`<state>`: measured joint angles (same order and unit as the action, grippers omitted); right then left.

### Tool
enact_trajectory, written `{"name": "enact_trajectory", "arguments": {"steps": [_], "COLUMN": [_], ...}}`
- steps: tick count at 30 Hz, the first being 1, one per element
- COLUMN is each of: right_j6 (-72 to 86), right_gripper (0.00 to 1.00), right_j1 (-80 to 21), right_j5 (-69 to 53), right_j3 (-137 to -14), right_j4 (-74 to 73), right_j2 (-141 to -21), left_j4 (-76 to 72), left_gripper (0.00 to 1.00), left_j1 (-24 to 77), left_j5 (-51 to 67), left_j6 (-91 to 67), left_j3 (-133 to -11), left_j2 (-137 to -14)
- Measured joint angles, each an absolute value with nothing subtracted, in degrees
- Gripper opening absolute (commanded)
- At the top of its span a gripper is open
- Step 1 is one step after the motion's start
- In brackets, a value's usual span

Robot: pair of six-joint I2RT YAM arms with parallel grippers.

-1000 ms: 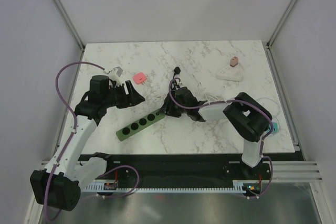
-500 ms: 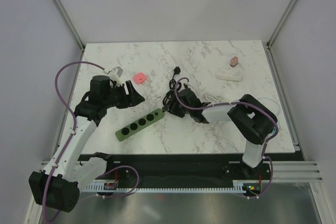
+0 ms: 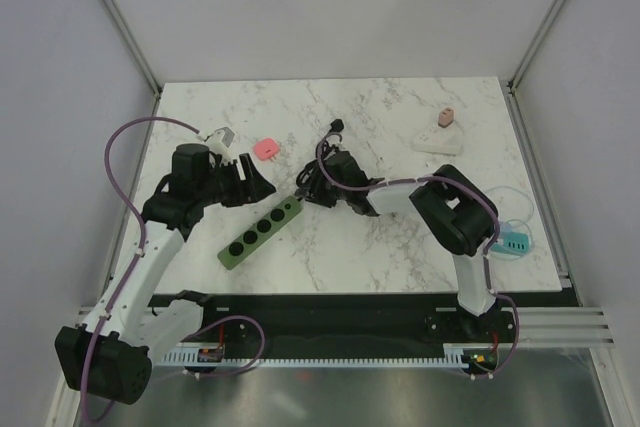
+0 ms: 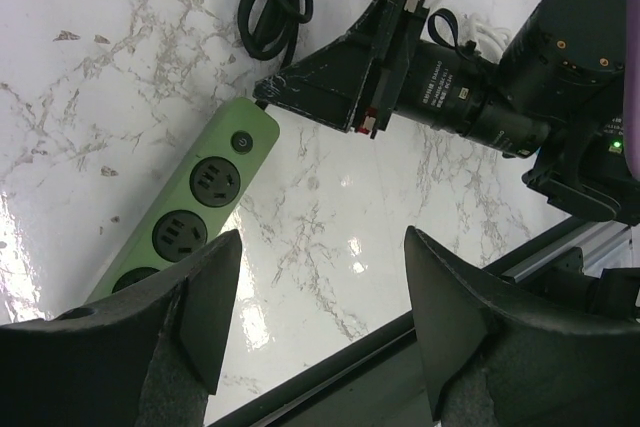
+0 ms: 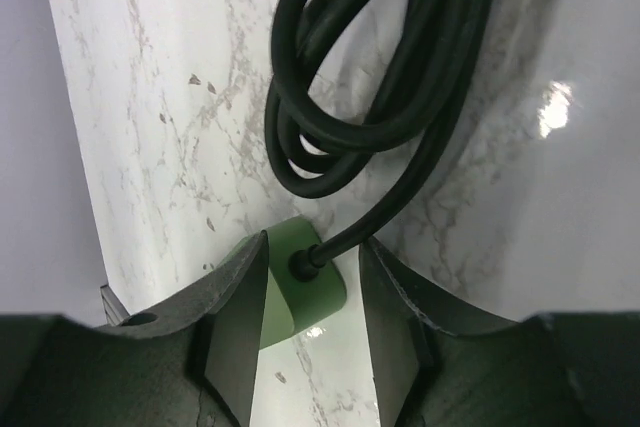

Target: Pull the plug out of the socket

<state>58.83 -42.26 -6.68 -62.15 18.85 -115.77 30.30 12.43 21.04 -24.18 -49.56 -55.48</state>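
Observation:
A green power strip (image 3: 258, 234) lies slantwise on the marble table; the sockets that show (image 4: 214, 179) are empty. Its black cord (image 5: 370, 97) enters the far end (image 5: 320, 292) and coils behind it. My right gripper (image 5: 313, 247) straddles that end, open: the left finger rests against the strip and the right finger stands clear of it. From above, the right gripper (image 3: 308, 192) sits at the strip's upper end. My left gripper (image 3: 262, 187) hovers open over the strip's middle with nothing between its fingers (image 4: 322, 247). A white and grey camera sits behind it on the arm.
A pink block (image 3: 266, 149) lies near the left gripper. A white base with a pink adapter (image 3: 440, 137) sits at the back right, and a teal item (image 3: 515, 242) lies at the right edge. The coiled cord (image 3: 325, 162) lies just behind the right gripper.
My right gripper moved left and toward the back, its jaws narrowing around the strip's cord end, which swung with it. The left arm stayed put.

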Motion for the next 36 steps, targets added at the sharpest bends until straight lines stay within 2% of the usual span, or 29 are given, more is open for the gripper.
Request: {"name": "enact_trajectory", "arguments": {"steps": [3, 4, 6, 8, 10, 17, 23, 29, 36], "right_j6": [58.5, 58.2, 57.1, 55.7, 52.9, 41.7, 35.7, 33.0, 30.6], "right_gripper": [0.59, 0.67, 0.74, 0.90, 0.98, 0.98, 0.98, 0.98, 0.98], "right_j1": [-42.3, -42.3, -42.0, -41.7, -40.8, -33.5, -21.1, -11.6, -6.8], "right_j5": [-7.3, -7.4, -7.5, -7.4, -6.0, 3.3, 9.9, 10.6, 1.1], "right_j3": [-64.6, -65.4, -66.3, -66.5, -66.4, -63.2, -56.6, -49.5, -45.8], "right_j4": [18.2, 17.4, 15.9, 13.8, 10.0, -7.0, -16.2, -20.3, -16.1], "right_j2": [-117.0, -117.1, -116.9, -115.9, -113.4, -98.4, -85.0, -83.5, -84.6], "left_j4": [30.2, 30.2, 29.9, 29.6, 28.7, 25.1, 22.1, 20.3, 19.0], "left_gripper": [0.73, 0.73, 0.75, 0.77, 0.79, 0.80, 0.79, 0.79, 0.79], "left_j1": [12.4, 12.4, 12.4, 12.5, 12.8, 16.8, 21.1, 24.9, 27.1], "left_j5": [21.1, 21.1, 21.2, 21.6, 22.1, 22.7, 22.7, 23.2, 24.2], "left_j6": [-24.2, -24.2, -24.2, -24.4, -24.6, -26.3, -27.7, -28.7, -29.2], "left_j3": [-49.6, -49.6, -49.5, -49.5, -49.3, -48.5, -48.5, -49.7, -50.7], "left_j2": [-55.5, -55.5, -55.5, -55.5, -55.6, -58.4, -61.8, -65.5, -67.3]}}
